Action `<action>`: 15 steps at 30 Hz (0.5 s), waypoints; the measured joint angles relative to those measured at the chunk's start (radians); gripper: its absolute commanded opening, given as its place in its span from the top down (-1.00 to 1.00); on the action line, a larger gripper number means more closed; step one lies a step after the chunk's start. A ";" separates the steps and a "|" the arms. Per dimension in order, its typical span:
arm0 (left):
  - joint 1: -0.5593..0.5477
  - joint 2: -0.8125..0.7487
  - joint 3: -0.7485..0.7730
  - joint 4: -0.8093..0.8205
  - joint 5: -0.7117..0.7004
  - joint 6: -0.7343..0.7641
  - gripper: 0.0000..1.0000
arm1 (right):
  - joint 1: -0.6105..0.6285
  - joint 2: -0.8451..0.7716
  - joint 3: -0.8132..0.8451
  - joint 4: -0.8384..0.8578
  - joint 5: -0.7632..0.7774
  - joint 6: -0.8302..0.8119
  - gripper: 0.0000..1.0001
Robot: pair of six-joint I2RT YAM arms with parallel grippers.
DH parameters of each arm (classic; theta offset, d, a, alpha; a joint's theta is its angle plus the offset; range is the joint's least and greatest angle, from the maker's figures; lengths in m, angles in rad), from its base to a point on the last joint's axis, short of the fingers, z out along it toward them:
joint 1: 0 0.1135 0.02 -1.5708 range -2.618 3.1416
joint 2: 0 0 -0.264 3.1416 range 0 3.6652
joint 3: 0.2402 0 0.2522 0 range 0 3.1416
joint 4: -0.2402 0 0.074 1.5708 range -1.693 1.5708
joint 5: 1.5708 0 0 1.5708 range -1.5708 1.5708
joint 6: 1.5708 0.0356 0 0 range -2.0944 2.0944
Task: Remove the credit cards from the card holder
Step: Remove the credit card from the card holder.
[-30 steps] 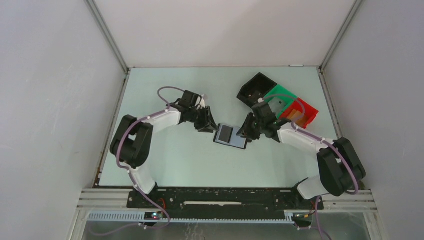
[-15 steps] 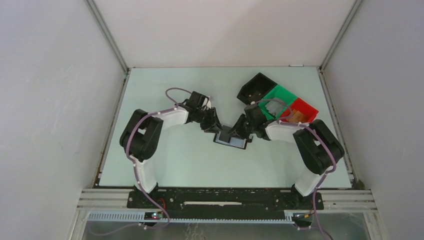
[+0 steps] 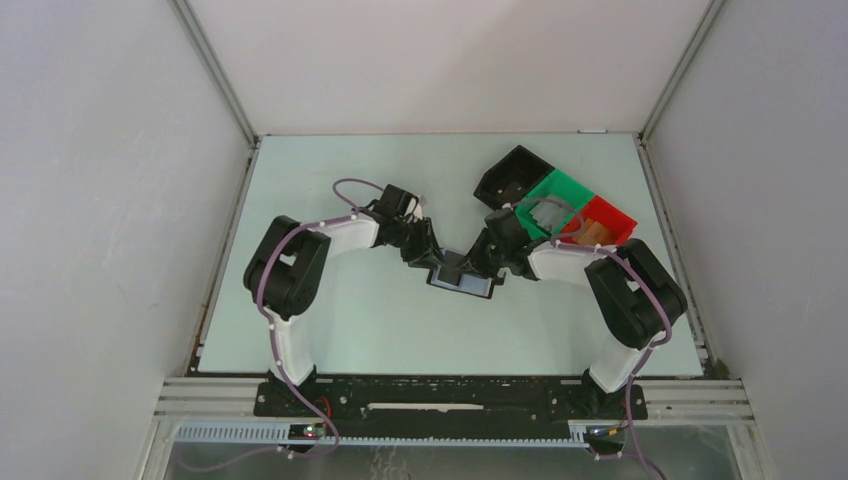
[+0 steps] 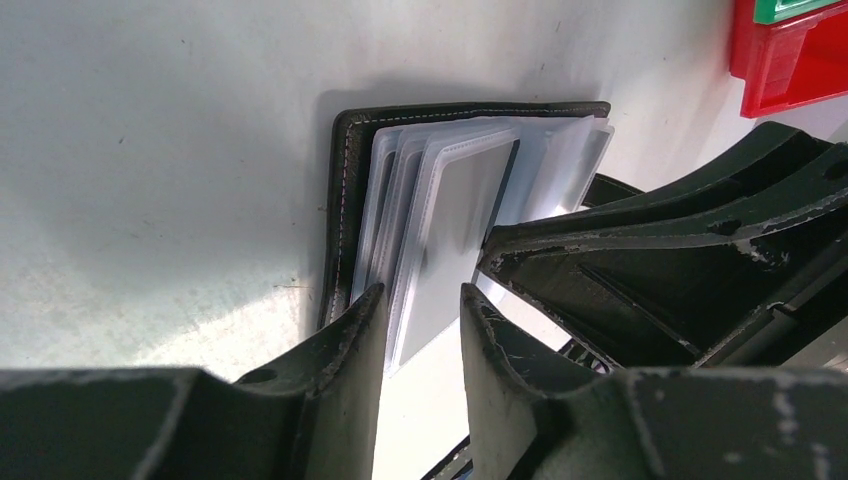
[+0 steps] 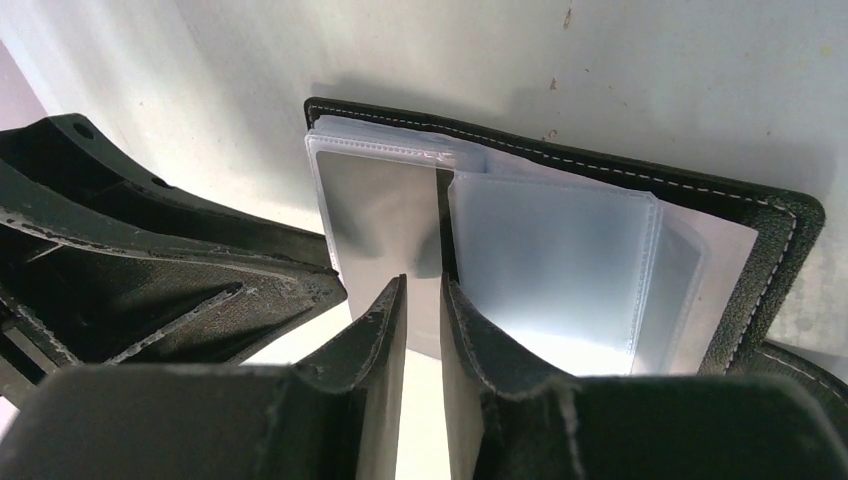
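Note card holder (image 3: 462, 277) open flat on table (image 3: 350, 330) between left gripper (image 4: 422, 300) and right gripper (image 5: 422, 290), cards (image 5: 375, 215) apparently all inside sleeves (image 5: 550, 260), none removed; fingers of each narrowly apart above them, clamped on nothing.

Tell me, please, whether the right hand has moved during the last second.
Yes. The right hand has slid leftward, away from the green bin, and now sits over the middle of the card holder rather than its right edge.

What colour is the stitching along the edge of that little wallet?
White on the black card holder; clearest in the right wrist view.
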 measured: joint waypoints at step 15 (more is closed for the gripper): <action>0.002 0.022 0.022 -0.025 0.005 0.002 0.45 | 0.021 -0.030 -0.032 -0.032 0.073 0.018 0.45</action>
